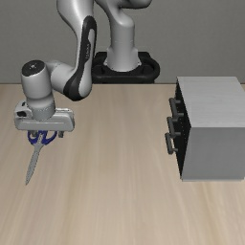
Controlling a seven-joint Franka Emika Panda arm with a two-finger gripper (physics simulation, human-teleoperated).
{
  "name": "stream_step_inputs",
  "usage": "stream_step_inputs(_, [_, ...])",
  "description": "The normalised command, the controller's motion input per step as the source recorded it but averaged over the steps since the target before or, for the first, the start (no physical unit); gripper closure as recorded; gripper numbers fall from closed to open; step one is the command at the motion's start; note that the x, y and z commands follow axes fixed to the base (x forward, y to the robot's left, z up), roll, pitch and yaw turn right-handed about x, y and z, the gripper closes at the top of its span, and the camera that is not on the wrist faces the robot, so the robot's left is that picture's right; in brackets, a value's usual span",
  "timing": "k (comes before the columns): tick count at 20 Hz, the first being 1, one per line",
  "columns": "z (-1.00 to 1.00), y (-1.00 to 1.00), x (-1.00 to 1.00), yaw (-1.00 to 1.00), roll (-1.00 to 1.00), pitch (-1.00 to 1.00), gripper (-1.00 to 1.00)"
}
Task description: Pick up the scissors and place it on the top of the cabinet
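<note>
Scissors (36,151): at the left of the frame, directly under the end of the arm (77,59). We see blue handles uppermost and one thin grey blade below them.
Long axis: steep and slightly slanted. The handles are at the upper right and the tip is at the lower left, aimed at the frame's bottom-left corner.
Hard to make out: the handles are partly tucked under the arm's pale end block. We cannot tell whether the tip rests on the counter (105,187) or hangs above it.
Jaws: they sit over the handles, but we cannot tell whether they are apart or clamped on the scissors.
Arm: it bends down from the top centre to the left. Its upper links are cut off by the top edge.
Base (124,65): a dark plate at the upper middle.
Cabinet (215,129): a grey box at the right, well apart from the scissors and cut off by the right edge. Dark drawer handles (172,122) show on its left face, and its top is bare.
</note>
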Motion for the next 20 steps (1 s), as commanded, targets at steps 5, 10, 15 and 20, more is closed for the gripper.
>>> stream_step_inputs(5, [0.0, 0.0, 0.0, 0.0, 0.0, 0.0, 1.0])
stream_step_inputs(10, [0.0, 0.0, 0.0, 0.0, 0.0, 0.0, 1.0])
stream_step_inputs(15, [0.4, 0.0, 0.0, 0.0, 0.0, 0.0, 1.0])
stream_step_inputs(20, [1.0, 0.0, 0.0, 0.0, 0.0, 0.0, 1.0])
